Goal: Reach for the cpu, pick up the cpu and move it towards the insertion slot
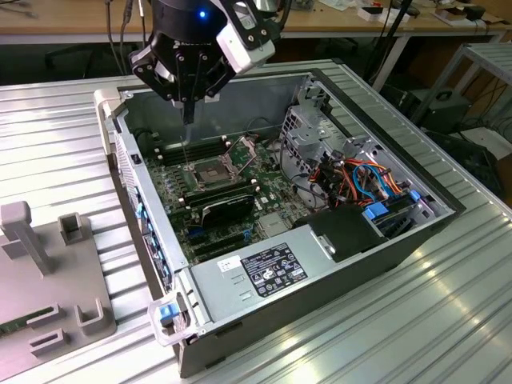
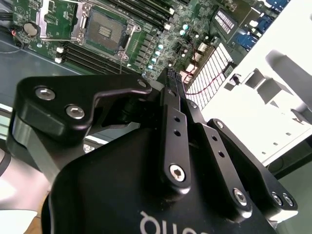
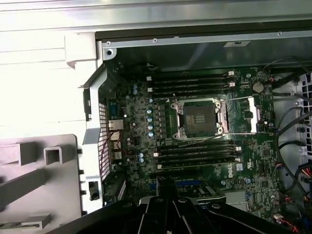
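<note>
Nearest first, the end effector [image 2: 174,78] hangs with its two black fingers [image 2: 168,112] drawn together at the tips, clenched rather than released. The cpu is not pinched between them.

Below the fingers, and a little to one side in the exterior view, is the insertion slot [image 3: 200,119]. Its silvery frame surrounds a dark grey centre that looks unfilled. The retaining plate [image 3: 253,114] is swung open just beside the slot, and long black memory slots [image 3: 195,157] run along either flank of it.

Well beyond the slot, outside the wall of the computer case [image 1: 240,92], a grey fixture [image 1: 48,264] rests on the ribbed metal bench [image 1: 448,320].

As I judge it, the chip is not in the grip, so no carry is under way. The end effector is over the board and near the slot but clearly apart from it.
</note>
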Action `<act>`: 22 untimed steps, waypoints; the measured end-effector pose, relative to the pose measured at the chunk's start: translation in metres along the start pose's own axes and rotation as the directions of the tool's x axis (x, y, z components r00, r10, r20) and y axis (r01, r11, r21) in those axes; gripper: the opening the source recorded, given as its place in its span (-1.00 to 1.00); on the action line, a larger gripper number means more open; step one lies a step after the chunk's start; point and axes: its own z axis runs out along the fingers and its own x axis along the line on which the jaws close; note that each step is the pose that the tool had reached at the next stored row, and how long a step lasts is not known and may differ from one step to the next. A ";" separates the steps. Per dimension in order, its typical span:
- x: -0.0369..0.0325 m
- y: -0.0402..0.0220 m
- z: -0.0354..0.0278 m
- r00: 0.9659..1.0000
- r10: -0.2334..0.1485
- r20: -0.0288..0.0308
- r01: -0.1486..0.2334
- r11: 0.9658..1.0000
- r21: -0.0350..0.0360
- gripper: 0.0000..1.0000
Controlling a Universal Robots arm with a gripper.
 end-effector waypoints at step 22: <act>0.0128 -0.0010 0.0000 1.000 0.000 0.000 0.000 1.000 0.000 -0.79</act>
